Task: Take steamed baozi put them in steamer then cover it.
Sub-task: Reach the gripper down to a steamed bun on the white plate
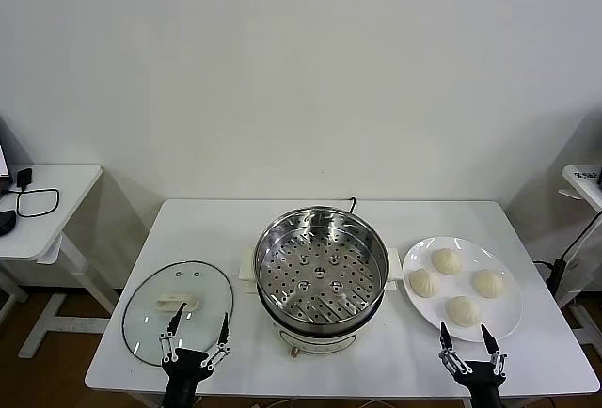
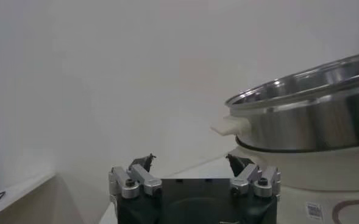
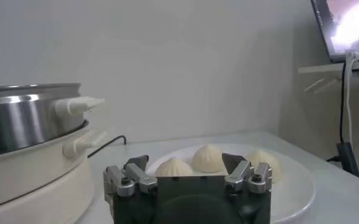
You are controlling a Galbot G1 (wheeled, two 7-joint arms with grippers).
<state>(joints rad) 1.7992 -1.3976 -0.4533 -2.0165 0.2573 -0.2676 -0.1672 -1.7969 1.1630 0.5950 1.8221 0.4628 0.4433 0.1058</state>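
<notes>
Several cream-white baozi (image 1: 447, 260) lie on a flat white plate (image 1: 508, 310) at the table's right; three of them show in the right wrist view (image 3: 208, 157). The steel steamer (image 1: 322, 273) stands uncovered at the table's centre with its perforated tray bare. It also shows in the left wrist view (image 2: 313, 119) and the right wrist view (image 3: 27, 115). The glass cover (image 1: 177, 311) with its cream handle lies flat at the left. My left gripper (image 1: 197, 331) is open and empty at the cover's near edge. My right gripper (image 1: 466, 337) is open and empty at the plate's near edge.
The white table (image 1: 216, 225) ends just behind both grippers. A side table (image 1: 66, 187) with a black cable stands at far left. Another stand (image 1: 583, 180) is at far right. A black cord (image 3: 109, 145) runs behind the steamer.
</notes>
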